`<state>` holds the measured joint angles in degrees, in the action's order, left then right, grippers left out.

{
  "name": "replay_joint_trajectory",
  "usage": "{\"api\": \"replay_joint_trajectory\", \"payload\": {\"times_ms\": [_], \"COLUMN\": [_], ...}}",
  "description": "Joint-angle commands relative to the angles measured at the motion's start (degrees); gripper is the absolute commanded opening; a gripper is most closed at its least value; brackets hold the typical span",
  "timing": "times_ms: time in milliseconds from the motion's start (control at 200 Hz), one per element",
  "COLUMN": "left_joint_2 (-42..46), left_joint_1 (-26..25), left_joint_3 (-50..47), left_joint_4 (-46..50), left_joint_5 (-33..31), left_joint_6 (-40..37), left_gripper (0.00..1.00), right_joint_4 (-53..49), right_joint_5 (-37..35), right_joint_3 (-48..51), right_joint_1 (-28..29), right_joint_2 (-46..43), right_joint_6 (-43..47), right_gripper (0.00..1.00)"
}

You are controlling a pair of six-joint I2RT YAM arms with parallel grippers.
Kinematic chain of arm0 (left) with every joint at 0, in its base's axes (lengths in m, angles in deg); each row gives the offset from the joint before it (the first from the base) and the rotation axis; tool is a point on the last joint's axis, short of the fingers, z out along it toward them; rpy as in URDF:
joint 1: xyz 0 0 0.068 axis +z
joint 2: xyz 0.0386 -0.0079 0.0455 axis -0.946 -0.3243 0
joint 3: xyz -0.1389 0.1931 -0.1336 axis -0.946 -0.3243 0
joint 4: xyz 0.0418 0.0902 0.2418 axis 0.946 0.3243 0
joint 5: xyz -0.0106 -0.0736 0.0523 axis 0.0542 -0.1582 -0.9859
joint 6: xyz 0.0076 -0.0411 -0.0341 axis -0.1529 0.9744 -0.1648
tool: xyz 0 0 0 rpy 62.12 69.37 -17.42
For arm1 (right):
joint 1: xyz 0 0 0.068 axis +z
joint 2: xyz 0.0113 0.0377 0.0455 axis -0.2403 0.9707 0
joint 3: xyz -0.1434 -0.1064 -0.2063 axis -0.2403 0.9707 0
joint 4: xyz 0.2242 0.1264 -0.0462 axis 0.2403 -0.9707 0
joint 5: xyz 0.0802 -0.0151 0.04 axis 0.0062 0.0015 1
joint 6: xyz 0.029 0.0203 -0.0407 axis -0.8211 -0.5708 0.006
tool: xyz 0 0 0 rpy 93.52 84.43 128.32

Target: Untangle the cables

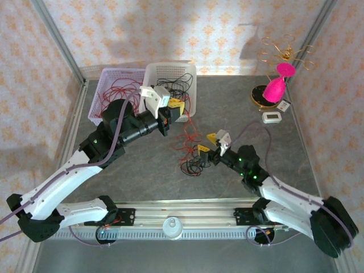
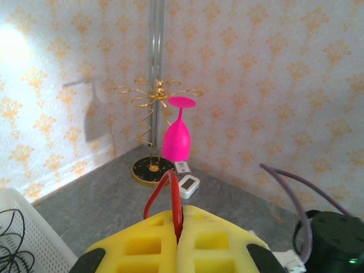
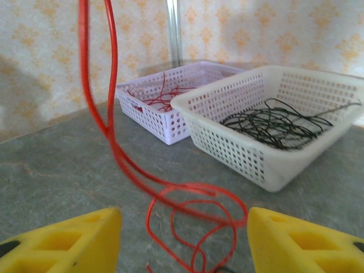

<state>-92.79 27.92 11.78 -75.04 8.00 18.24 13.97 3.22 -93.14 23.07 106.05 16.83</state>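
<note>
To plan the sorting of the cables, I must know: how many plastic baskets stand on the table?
2. The lilac basket stands at the back left; the white basket stands close on its right. No other seems hidden.

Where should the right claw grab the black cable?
Probably on the flat loops of the black cable at the pile's near edge, coming from above. They lie on the table, below the red cable that the left claw holds up.

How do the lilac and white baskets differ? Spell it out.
Colour: the lilac basket against the white basket. Contents: the lilac one holds red cables, the white one black cables. Both are perforated, rectangular, and stand side by side.
</note>
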Motion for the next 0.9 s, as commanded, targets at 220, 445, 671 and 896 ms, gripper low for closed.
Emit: {"api": "replay_joint_trajectory", "payload": {"times_ms": [220, 445, 671, 896], "left_joint_2": [-0.6, -3.3, -4.6, -7.8], "left_joint_1": [-0.7, -0.6, -0.7, -0.6], "left_joint_3": [9.5, 14.9, 22.3, 31.6], "left_joint_4": [-5.3, -7.2, -8.3, -9.1], "left_joint_5": [5.7, 6.1, 0.6, -4.6], "left_joint_6": [1.9, 2.0, -1.1, -5.9], "left_gripper": [0.0, 0.0, 0.0, 0.0], "right_joint_4": [19.4, 19.0, 16.4, 12.2], "right_joint_5": [1.4, -1.6, -10.4, -19.4], "right_joint_3": [-11.2, -17.4, -15.8, -14.1], "right_joint_1": [1.9, 6.8, 6.9, 6.7], "right_joint_2": [21.0, 34.3, 41.6, 46.0], "right_joint_6": [-11.4, -17.5, -22.3, -26.4], "right_gripper": [0.59, 0.61, 0.55, 0.51]}}
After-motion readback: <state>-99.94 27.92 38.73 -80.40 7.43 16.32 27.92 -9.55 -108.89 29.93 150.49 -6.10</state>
